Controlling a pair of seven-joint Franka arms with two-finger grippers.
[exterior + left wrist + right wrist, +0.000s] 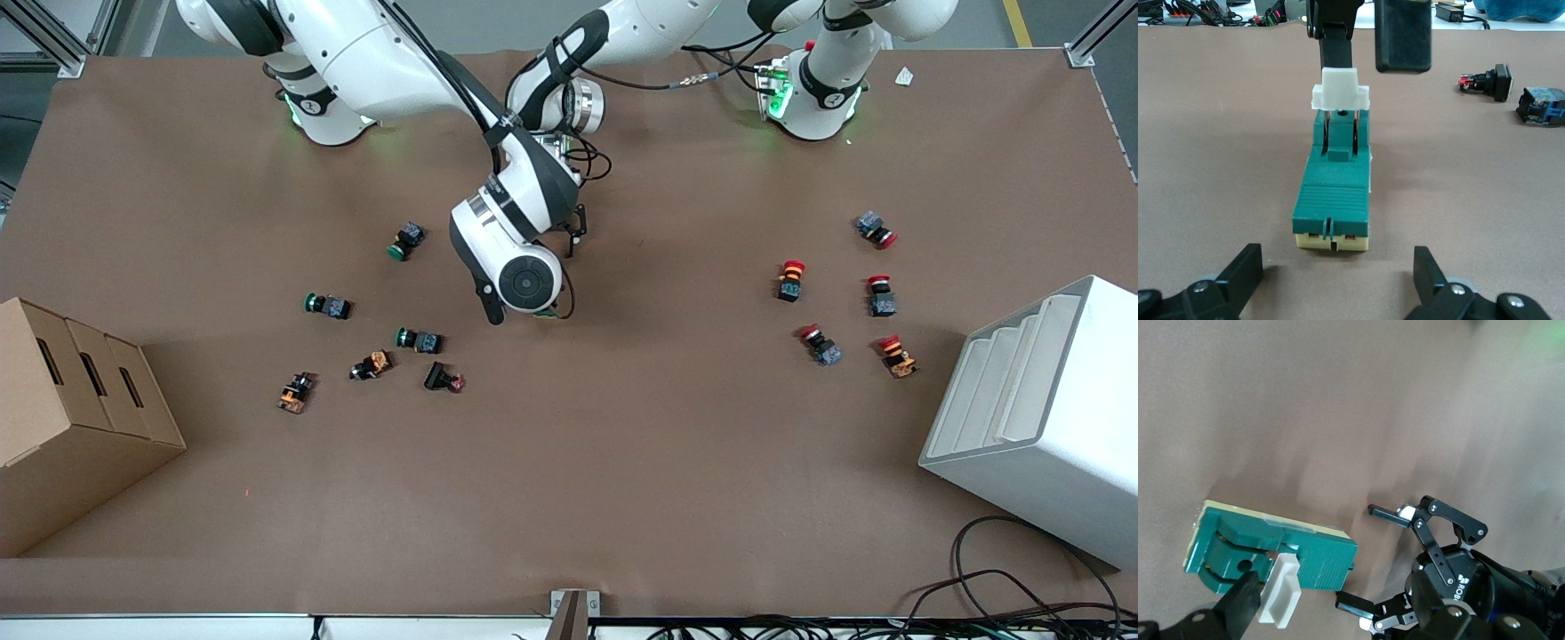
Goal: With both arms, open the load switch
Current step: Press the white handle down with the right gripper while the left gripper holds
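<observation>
The load switch [1331,200] is a dark green block lying flat at mid-table, with its white lever [1340,90] raised at one end. In the front view the right arm's hand covers all of it but a green sliver [548,313]. My left gripper [1335,277] is open just short of the switch's cream end, with nothing between its fingers. My right gripper [1368,47] is open over the lever end, one finger [1238,607] against the lever's [1281,590] side. The right wrist view shows the switch [1318,560] and the open left gripper [1358,557] beside it.
Several green-capped and orange push buttons [418,339] lie toward the right arm's end, several red-capped ones [881,295] toward the left arm's end. A cardboard box [71,418] and a white bin [1040,418] stand at the table's two ends. Two buttons [1485,81] lie near the switch.
</observation>
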